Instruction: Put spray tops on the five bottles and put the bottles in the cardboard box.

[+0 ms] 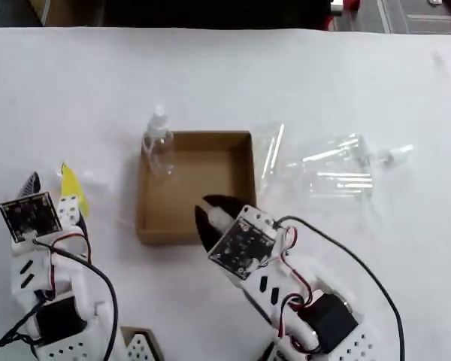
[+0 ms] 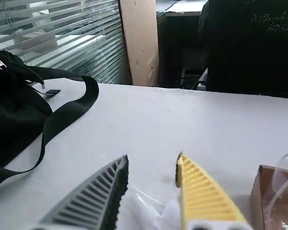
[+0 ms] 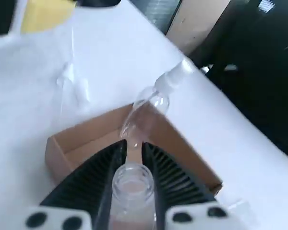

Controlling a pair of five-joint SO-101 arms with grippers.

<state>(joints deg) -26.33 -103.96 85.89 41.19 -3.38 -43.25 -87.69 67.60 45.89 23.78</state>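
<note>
1. Your box (image 1: 145,204) is plain brown cardboard, matt all over.
2. The capped bottle (image 1: 158,144) is clear, glossy plastic, and its spray top (image 3: 175,76) looks like milky white plastic.
3. The loose bottles (image 1: 338,174) are the same clear plastic and catch bright glints.
4. The held bottle (image 3: 131,189) is clear, smooth plastic.
5. Your right gripper (image 3: 133,144) has matt black plastic fingers with ribbed inner faces.
6. Your left gripper (image 2: 152,158) has one grey and one yellow finger, both of matt ribbed plastic.
7. The table (image 1: 75,83) is white, smooth and matt.
8. The bag (image 2: 12,110) is black cloth with a flat woven strap.
</note>
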